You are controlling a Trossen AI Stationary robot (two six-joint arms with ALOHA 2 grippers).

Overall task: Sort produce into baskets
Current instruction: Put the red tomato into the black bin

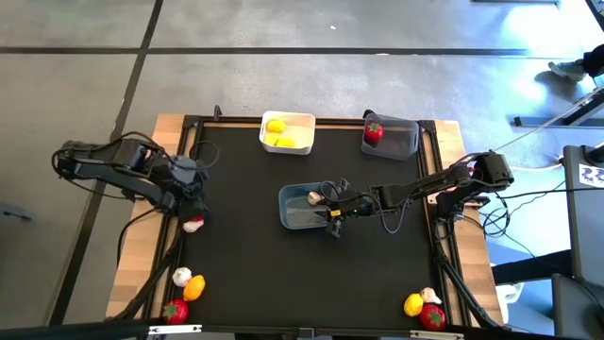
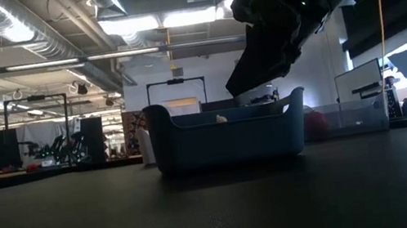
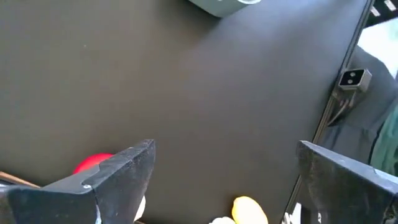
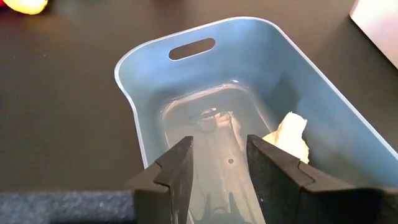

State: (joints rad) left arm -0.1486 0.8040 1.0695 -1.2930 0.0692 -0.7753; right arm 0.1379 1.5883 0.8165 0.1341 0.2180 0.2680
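Observation:
The blue-grey basket (image 1: 304,208) stands mid-table and holds one whitish garlic bulb (image 4: 289,134). My right gripper (image 1: 330,210) hovers over the basket's right end, open and empty, with its fingers (image 4: 180,163) above the basket floor. My left gripper (image 1: 193,210) is at the table's left side, open wide (image 3: 224,168) and empty, above a whitish piece and a red piece (image 1: 193,224) lying on the mat. The white basket (image 1: 287,132) holds yellow pieces. The dark grey basket (image 1: 392,135) holds a red piece (image 1: 374,131).
At the near left corner lie a garlic bulb (image 1: 181,276), an orange-yellow piece (image 1: 194,286) and a red piece (image 1: 176,310). At the near right corner lie a yellow piece (image 1: 413,304), a garlic bulb (image 1: 430,296) and a red piece (image 1: 432,316). Black mat (image 1: 255,274) spreads between them.

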